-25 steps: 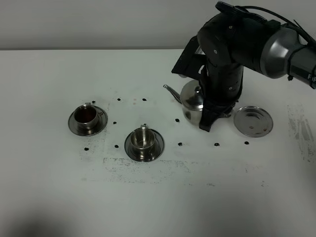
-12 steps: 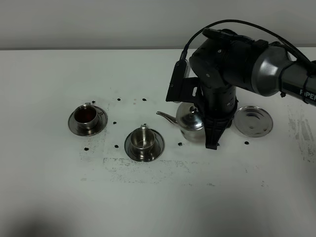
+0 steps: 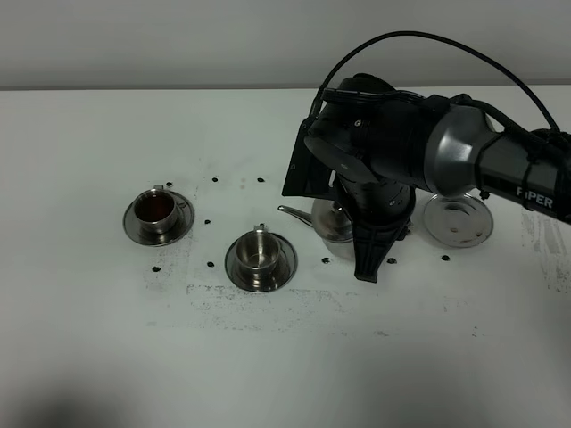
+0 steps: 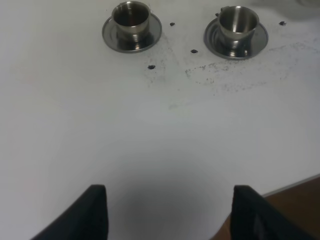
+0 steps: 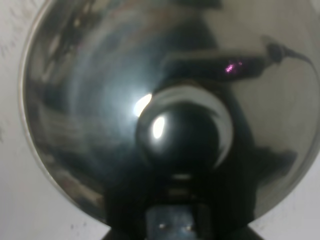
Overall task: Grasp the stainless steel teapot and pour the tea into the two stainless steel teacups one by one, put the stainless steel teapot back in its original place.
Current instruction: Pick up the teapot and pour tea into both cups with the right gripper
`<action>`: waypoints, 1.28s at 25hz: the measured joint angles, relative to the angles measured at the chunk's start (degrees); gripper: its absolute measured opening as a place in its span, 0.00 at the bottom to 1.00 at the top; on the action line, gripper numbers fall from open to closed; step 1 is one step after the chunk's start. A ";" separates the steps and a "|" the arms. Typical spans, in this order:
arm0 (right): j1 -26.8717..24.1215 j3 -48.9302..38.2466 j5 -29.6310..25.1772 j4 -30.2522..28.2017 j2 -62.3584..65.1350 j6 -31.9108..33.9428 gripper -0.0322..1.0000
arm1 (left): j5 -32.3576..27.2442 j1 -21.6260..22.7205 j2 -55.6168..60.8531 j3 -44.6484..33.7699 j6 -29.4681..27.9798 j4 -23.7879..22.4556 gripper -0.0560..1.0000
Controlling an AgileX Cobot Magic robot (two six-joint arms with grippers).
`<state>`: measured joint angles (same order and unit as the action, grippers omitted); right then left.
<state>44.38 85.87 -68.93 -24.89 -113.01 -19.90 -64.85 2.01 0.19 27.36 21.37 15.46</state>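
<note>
Right claw (image 3: 368, 256), pressed together on what I judge is the handle of the stainless steel teapot (image 3: 326, 223), holds it with the spout toward 9 o'clock, aimed at the empty teacup (image 3: 259, 251) for pouring (the far teacup (image 3: 158, 224) already has tea (image 3: 154, 207)). The teapot is directly under the claw, with the bare saucer (image 3: 457, 219) at its 3 o'clock. Left claw (image 4: 167, 210) rests spread, empty.

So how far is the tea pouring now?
Done: the left teacup holds tea. In hand: the right gripper holds the steel teapot, spout toward the second teacup, which looks empty. Left: fill it, then set the teapot back, likely on the bare saucer.
</note>
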 joint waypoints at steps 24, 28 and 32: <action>6.25 -3.06 -1.03 -5.06 0.05 5.58 0.20 | 0.00 0.00 0.00 0.00 0.00 0.00 0.55; 6.99 -3.06 -0.98 -5.52 0.05 6.03 0.20 | -0.05 0.00 0.00 0.00 0.00 0.00 0.55; 7.34 -3.06 -0.98 -5.95 0.05 6.16 0.20 | -0.16 0.00 0.00 0.00 0.00 0.00 0.55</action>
<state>51.72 82.80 -69.90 -30.84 -112.96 -13.74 -65.01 2.01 0.19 27.36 21.37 15.46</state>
